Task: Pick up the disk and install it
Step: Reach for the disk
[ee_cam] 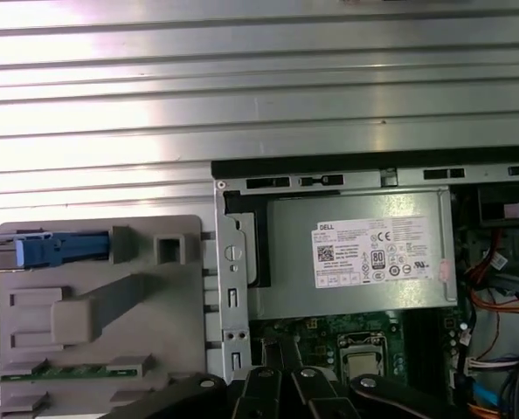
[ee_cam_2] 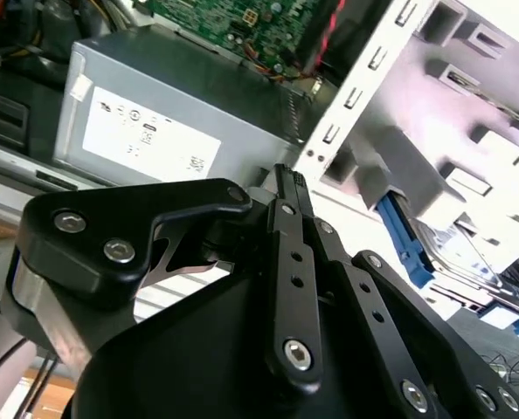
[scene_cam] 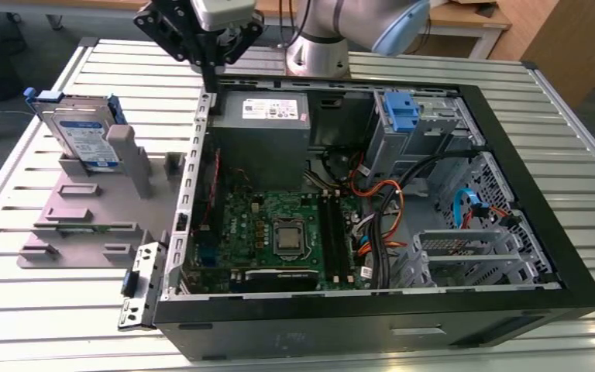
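Observation:
The disk [scene_cam: 78,133] is a silver drive with a white and blue label in a blue carrier. It stands upright in a slot at the far end of a grey fixture [scene_cam: 80,225], at the exterior view's left. In the second wrist view the disk [ee_cam_2: 447,253] shows past the case wall, and in the first wrist view the disk [ee_cam: 57,250] is seen edge-on. My black gripper [scene_cam: 211,77] hangs shut and holding nothing above the case's far left corner, to the right of the disk and apart from it. Its closed fingertips [ee_cam_2: 286,179] point down beside the power supply.
An open black computer case [scene_cam: 545,232] lies on the slatted metal table [scene_cam: 587,116]. Inside it are a grey power-supply box [scene_cam: 261,112], a green motherboard [scene_cam: 276,232], a bare blue bracket [scene_cam: 401,112] on a drive cage, and orange and black cables [scene_cam: 380,209].

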`<state>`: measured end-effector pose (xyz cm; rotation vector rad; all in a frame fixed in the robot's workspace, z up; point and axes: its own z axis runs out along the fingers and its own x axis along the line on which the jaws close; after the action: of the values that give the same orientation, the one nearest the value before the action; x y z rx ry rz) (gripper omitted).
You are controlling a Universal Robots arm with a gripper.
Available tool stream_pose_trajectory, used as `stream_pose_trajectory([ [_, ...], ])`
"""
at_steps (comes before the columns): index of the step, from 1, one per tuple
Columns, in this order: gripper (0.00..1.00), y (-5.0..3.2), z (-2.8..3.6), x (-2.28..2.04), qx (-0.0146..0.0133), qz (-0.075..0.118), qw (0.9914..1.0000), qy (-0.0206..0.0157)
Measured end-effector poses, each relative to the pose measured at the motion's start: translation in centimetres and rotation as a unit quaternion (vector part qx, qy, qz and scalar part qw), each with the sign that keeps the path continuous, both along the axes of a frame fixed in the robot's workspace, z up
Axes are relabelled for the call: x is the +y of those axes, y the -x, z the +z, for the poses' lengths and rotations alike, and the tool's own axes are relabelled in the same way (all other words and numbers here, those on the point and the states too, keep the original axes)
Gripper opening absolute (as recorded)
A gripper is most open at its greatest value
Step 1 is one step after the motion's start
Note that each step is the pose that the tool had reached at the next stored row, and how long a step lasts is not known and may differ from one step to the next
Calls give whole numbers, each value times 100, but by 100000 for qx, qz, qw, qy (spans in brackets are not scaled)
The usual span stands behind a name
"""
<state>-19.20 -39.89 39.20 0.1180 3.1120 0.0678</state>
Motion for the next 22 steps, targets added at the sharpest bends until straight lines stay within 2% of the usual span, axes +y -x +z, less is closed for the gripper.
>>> stream_pose_trajectory([
  [15, 11, 517, -27, 2, 2, -2, 100000, 1],
  [22, 11, 678, -35, 2, -1, 4, 100000, 2],
])
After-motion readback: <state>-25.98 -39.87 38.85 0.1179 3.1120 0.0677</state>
